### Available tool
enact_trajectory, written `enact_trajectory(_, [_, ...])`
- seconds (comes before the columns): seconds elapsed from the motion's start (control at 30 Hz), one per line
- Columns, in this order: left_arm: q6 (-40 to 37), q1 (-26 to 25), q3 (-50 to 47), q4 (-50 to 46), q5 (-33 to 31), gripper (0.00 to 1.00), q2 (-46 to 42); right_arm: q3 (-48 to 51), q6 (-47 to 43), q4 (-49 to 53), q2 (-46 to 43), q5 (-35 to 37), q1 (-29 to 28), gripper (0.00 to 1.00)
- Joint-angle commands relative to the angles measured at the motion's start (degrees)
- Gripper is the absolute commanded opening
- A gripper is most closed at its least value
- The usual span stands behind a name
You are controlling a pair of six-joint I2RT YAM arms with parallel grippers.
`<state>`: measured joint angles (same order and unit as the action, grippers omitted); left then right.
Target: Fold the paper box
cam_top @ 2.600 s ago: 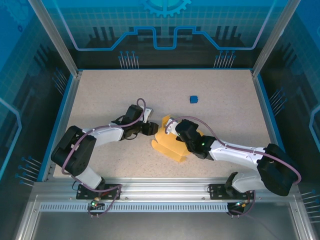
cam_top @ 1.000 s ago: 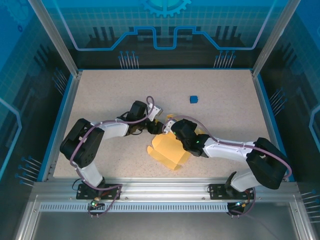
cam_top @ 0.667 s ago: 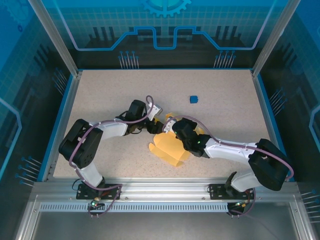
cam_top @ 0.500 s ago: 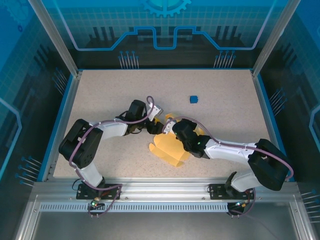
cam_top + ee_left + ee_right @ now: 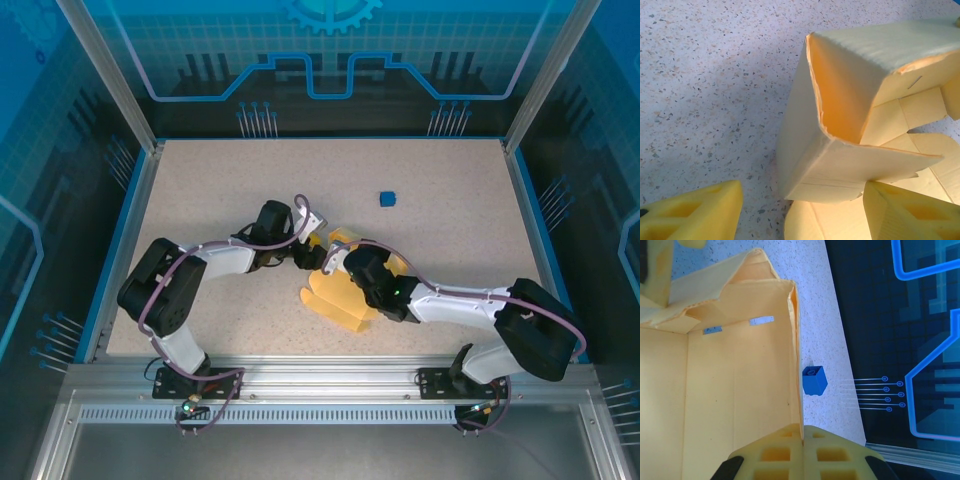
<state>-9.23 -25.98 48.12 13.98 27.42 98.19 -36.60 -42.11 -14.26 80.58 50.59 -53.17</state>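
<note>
Mid-table, my right gripper (image 5: 802, 447) clamps a wall of the pale yellow card paper box (image 5: 335, 300), a small blue cube (image 5: 814, 380) beyond it, while my left gripper (image 5: 800, 212) gapes wide at its mouth.

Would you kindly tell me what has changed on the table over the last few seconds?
The left gripper reached rightward up to the paper box, fingers apart. The right gripper, pinching a box wall, stayed about where it was. The blue cube stayed put.
</note>
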Motion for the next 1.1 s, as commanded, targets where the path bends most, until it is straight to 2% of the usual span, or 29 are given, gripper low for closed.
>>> enact_trajectory(0.0, [-1.62, 0.29, -1.53, 3.58, 1.80, 0.68, 0.06, 0.92, -0.91, -3.07, 0.05, 1.28, -0.93, 0.00])
enact_trajectory(0.4, [1.35, 0.27, -0.14, 7.61, 2.77, 0.77, 2.77, 0.86, 0.53, -1.74, -0.25, 0.79, -1.33, 0.00])
enact_trajectory(0.7, [6.36, 0.23, 0.51, 11.81, 1.40, 0.78, 4.20, 0.65, 1.61, -1.56, -0.51, 0.00, -1.24, 0.00])
enact_trajectory(0.9, [6.18, 0.30, -0.40, 12.61, 2.40, 0.85, 3.84, 0.61, 4.08, 1.31, -1.70, -1.65, -0.39, 0.00])
enact_trajectory(1.07, [5.38, 0.28, -1.14, 12.61, 2.18, 0.84, 3.36, 0.39, 5.31, 1.91, -3.02, -2.89, 0.48, 0.00])
